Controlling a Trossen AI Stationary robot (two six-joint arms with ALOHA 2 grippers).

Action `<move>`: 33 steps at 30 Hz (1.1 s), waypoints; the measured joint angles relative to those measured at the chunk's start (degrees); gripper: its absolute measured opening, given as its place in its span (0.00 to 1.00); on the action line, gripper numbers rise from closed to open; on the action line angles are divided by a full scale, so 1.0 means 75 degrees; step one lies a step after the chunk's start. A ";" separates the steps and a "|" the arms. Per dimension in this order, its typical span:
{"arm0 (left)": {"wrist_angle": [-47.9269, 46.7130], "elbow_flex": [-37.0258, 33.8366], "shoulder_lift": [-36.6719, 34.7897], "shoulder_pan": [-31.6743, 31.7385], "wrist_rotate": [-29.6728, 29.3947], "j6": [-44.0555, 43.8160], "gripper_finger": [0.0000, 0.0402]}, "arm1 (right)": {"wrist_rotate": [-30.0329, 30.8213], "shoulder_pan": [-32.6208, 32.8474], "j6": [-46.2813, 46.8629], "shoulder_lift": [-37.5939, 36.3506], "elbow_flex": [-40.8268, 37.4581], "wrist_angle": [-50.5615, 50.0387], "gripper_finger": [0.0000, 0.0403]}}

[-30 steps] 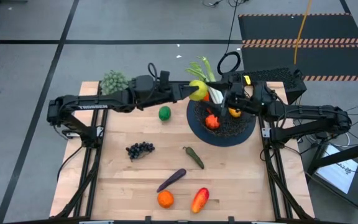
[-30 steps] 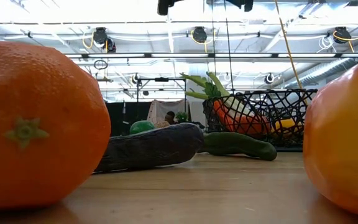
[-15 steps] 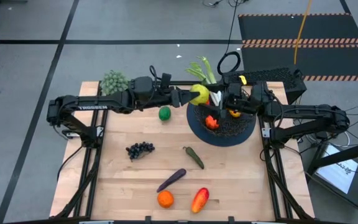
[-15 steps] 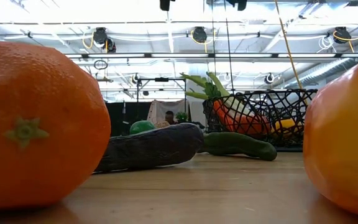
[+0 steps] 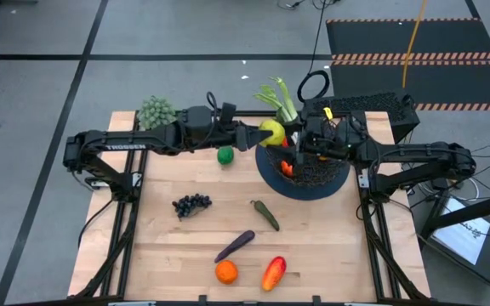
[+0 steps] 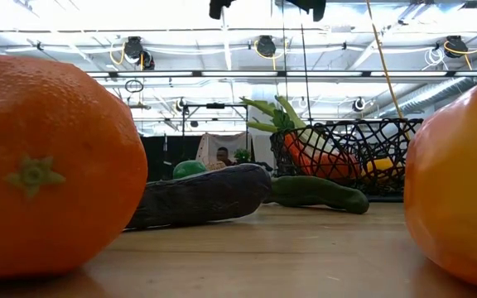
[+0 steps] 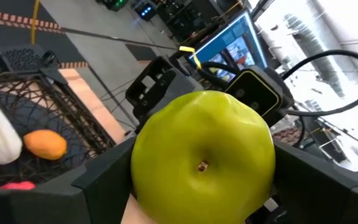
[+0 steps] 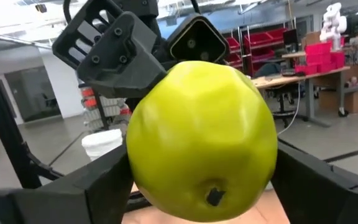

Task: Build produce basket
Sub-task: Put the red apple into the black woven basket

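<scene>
Currently the apple sits mid-air at the upper centre of the high view, just over the basket's left rim, with both grippers meeting on it. The left gripper grasps it, fingers on either side, as its wrist view confirms with the apple filling the frame between its dark fingers. The right gripper has shifted only slightly over the last second and now brackets the same apple, its fingers flanking the fruit; they have begun to narrow from fully spread, but whether they yet bear on the apple cannot be told. Judgement: a hand-over from left to right is under way, not complete. Already in the basket are the leek, leaning over the upper rim, a carrot and a lemon. Outstanding on the table: lime, grapes, pickle, eggplant, orange and pepper, all in the lower half of the frame, well apart from the basket. Risk noted: release by the left before the right has firm hold would drop the apple outside the rim.
</scene>
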 joint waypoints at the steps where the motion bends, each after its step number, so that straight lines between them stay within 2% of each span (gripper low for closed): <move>1: -0.0089 0.0005 -0.0003 0.0000 -0.0034 -0.0002 0.84 | -0.0001 0.0000 0.0088 -0.0002 -0.0002 -0.0005 0.80; 8: -0.0170 -0.0001 -0.0112 0.0021 -0.0073 0.0434 0.98 | 0.0028 0.0035 0.0844 -0.0062 -0.0011 0.0105 0.82; 17: -0.0579 -0.0015 -0.0588 0.0362 0.0017 0.0869 0.97 | 0.0066 0.0236 0.1462 -0.0381 0.0021 0.0045 0.81; 23: -0.1391 -0.0010 -0.0963 0.0595 0.0081 0.0990 0.98 | 0.0272 0.0235 0.1730 -0.0858 0.0019 -0.0851 0.81; 28: -0.2496 -0.0013 -0.1230 0.0824 0.0152 0.1030 0.98 | 0.0809 0.0235 0.1947 -0.1467 0.0019 -0.1754 0.81; 33: -0.3702 -0.0012 -0.1317 0.1083 0.0195 0.1062 0.98 | 0.1493 0.0227 0.2294 -0.2125 0.0019 -0.3236 0.81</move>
